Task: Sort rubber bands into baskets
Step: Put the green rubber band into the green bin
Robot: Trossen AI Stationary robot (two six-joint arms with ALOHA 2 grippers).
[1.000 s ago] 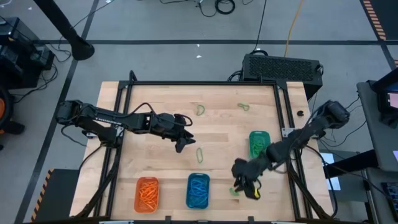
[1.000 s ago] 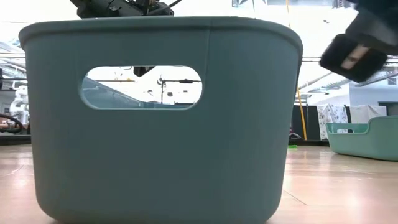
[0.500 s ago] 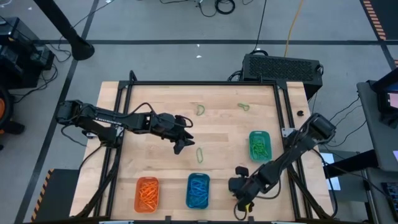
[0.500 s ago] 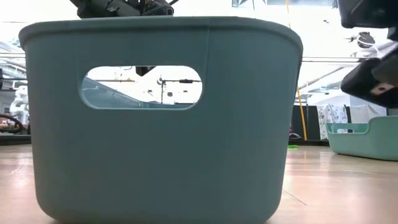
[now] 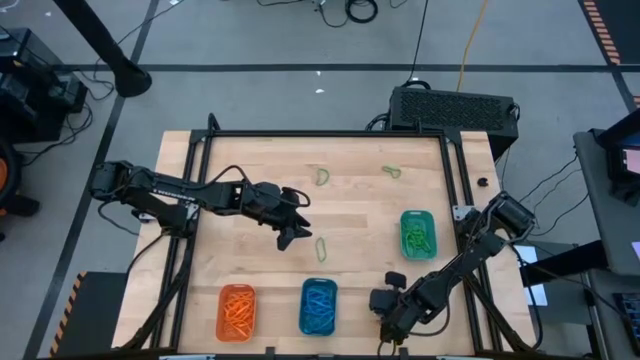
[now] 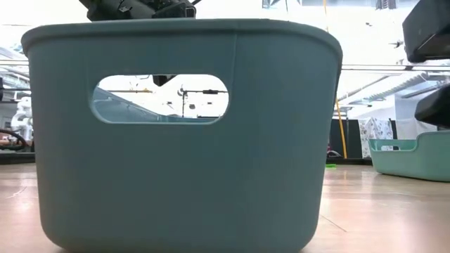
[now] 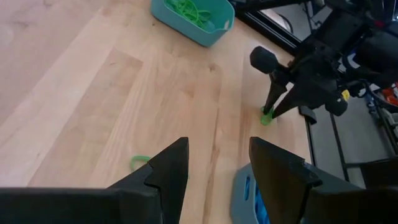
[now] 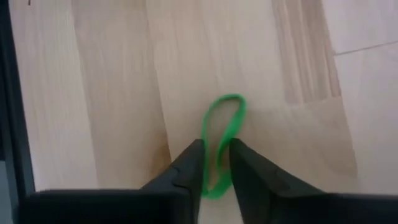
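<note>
A green rubber band [image 8: 225, 127] lies on the wood near the table's near edge, right of the blue basket [image 5: 318, 305]. My right gripper [image 8: 216, 163] points steeply down on it, still closing on its near end; the left wrist view shows the gripper [image 7: 268, 112] standing on the band [image 7: 266, 118]. The orange basket [image 5: 237, 310] and the green basket [image 5: 417, 232] each hold bands of their own colour. My left gripper [image 5: 290, 235] hovers open over the table's middle, beside another loose green band [image 5: 322, 248]. My right gripper has the near end of the green band's loop [image 8: 214, 177] between its two fingertips, both strands running into the narrow gap. The fingers come from above, pointing steeply down. The band lies flat and slack on the table, its far end [image 8: 231, 99] spread open.
Two more green bands [image 5: 323, 177] [image 5: 392, 171] lie near the far edge. A basket wall [image 6: 183, 133] fills the low view, with another basket [image 6: 411, 154] at its right. A black box [image 5: 455, 108] stands beyond the far right corner. Bare wood lies between the baskets.
My right gripper has swung toward the table's near edge and gone down onto the wood, tipping to point more steeply downward. In the high view its arm now covers the green band that showed beside the fingers a second ago.
</note>
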